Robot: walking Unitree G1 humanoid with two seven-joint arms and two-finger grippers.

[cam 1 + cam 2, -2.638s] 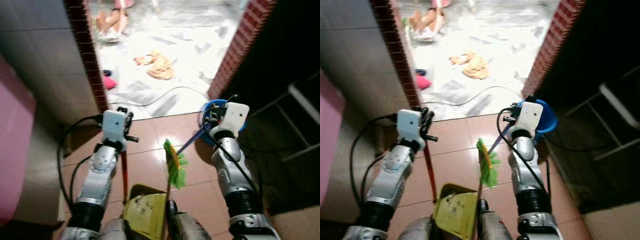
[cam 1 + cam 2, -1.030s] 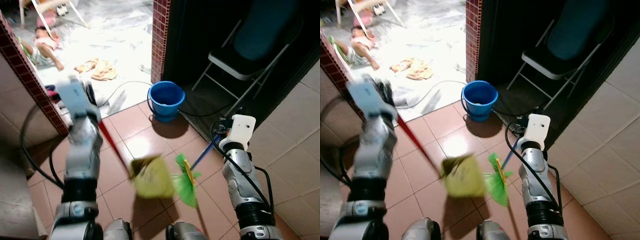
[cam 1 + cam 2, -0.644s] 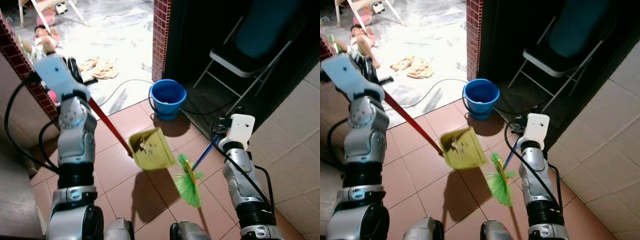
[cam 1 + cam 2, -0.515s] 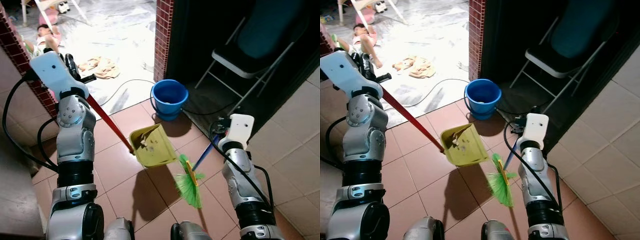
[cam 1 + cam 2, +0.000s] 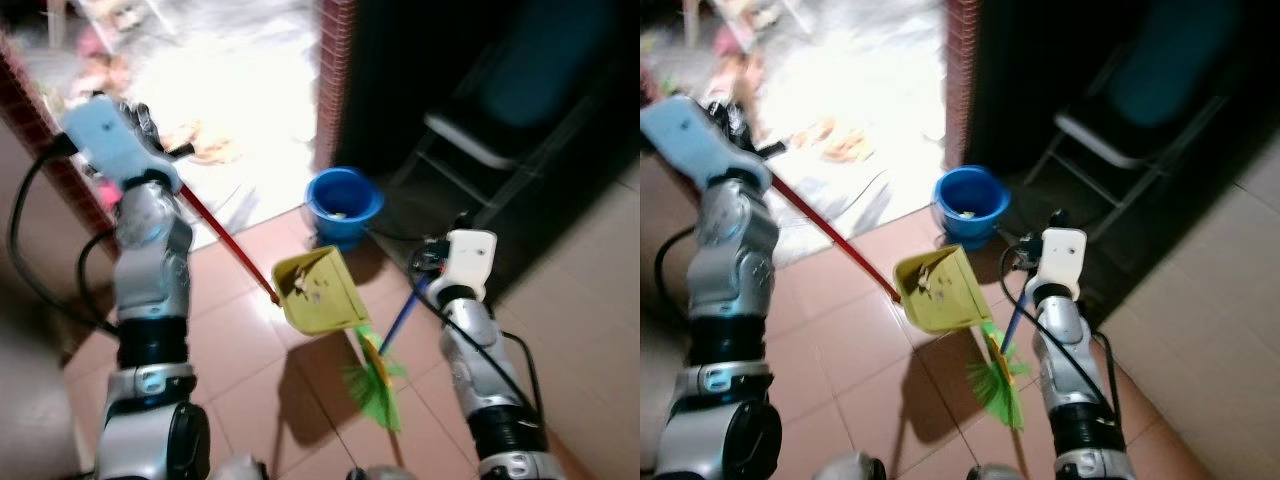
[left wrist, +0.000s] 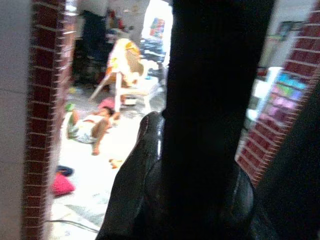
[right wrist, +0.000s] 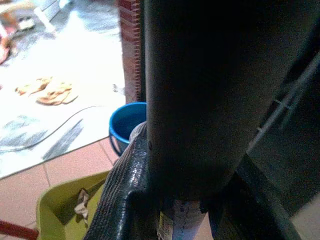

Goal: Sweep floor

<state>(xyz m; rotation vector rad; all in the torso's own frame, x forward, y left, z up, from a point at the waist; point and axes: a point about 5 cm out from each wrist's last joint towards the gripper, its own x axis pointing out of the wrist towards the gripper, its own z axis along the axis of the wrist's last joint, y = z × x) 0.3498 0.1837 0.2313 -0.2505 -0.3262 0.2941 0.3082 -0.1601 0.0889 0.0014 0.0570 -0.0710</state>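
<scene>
Debris already lies inside the yellow dustpan (image 5: 318, 292), so the sweeping itself looks mostly done; what seems left, as I judge, is to empty the pan, probably into the blue bucket (image 5: 343, 203), and to put the tools away. The left end effector (image 5: 150, 135) is closed around the top of the red handle (image 5: 232, 253), which runs down and away from it to the dustpan; the pan hangs lifted above the tiled floor (image 5: 240, 350) and throws a shadow there. The right end effector (image 5: 1028, 258) is closed around the blue stick of the green broom (image 5: 998, 377), whose bristles hang below and in front of it, just beside the pan's lower edge. The bucket stands beyond the pan, farther from both end effectors. I count one dustpan, one broom, one bucket and one folding chair (image 5: 1120, 125) in the dark corner past the right end effector. In the left wrist view a person lies on the bright floor far behind
</scene>
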